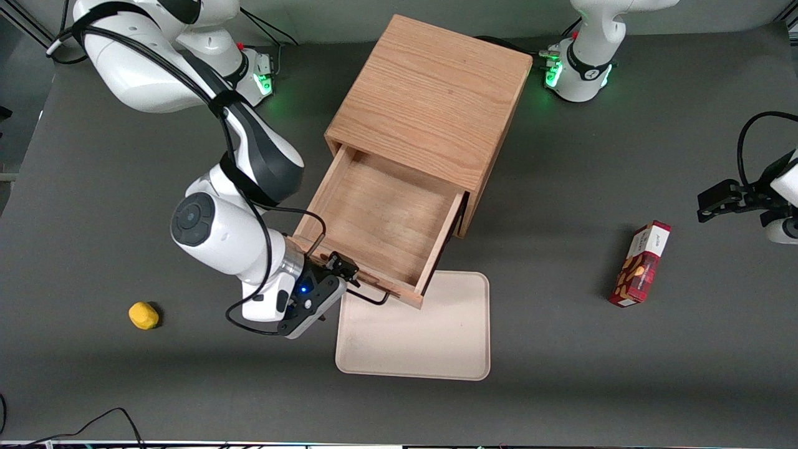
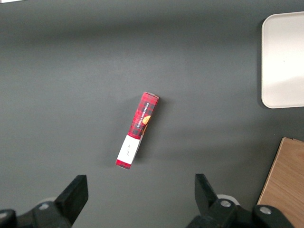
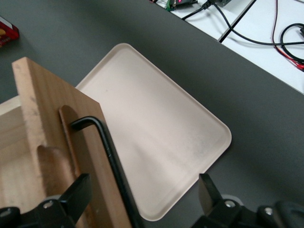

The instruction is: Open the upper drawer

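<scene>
The wooden cabinet [image 1: 430,93] stands mid-table. Its upper drawer [image 1: 380,218] is pulled far out, and its pale-wood inside shows bare. The thin black wire handle [image 1: 373,300] runs along the drawer front, which overhangs the edge of a beige tray. My right gripper [image 1: 341,269] is at the handle's end nearer the working arm. In the right wrist view the gripper [image 3: 145,190] is open: the handle [image 3: 109,147] and the drawer front [image 3: 45,118] lie between the spread fingers [image 3: 80,190], which do not touch them. The lower drawer is hidden under the upper one.
A beige tray [image 1: 424,337] lies on the table nearer the front camera than the cabinet; it also shows in the right wrist view [image 3: 156,133]. A red snack box [image 1: 642,265] lies toward the parked arm's end. A yellow lump [image 1: 143,315] lies toward the working arm's end.
</scene>
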Robot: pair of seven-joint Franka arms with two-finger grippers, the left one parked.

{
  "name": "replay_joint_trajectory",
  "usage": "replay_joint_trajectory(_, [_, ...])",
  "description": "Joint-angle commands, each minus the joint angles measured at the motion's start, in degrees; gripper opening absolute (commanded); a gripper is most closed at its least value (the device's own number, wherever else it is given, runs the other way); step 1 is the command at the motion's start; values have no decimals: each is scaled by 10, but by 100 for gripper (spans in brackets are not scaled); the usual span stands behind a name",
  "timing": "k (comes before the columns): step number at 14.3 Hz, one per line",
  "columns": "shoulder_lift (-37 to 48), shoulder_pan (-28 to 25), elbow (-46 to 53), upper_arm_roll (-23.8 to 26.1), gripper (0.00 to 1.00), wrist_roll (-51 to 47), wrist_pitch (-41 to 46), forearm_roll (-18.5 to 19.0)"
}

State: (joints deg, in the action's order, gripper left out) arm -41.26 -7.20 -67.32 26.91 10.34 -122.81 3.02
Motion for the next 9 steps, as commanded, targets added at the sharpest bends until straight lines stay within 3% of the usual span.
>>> replay_joint_trajectory(1, [35,6,-4,2,100,-61,43,-31])
replay_joint_trajectory(4, [96,18,-11,-11,100,-173,139,-23])
replay_joint_trajectory(8, [235,10,-109,-161,100,-172,202,-19])
replay_joint_trajectory(9, [266,10,-150,-186,100,-172,195,3])
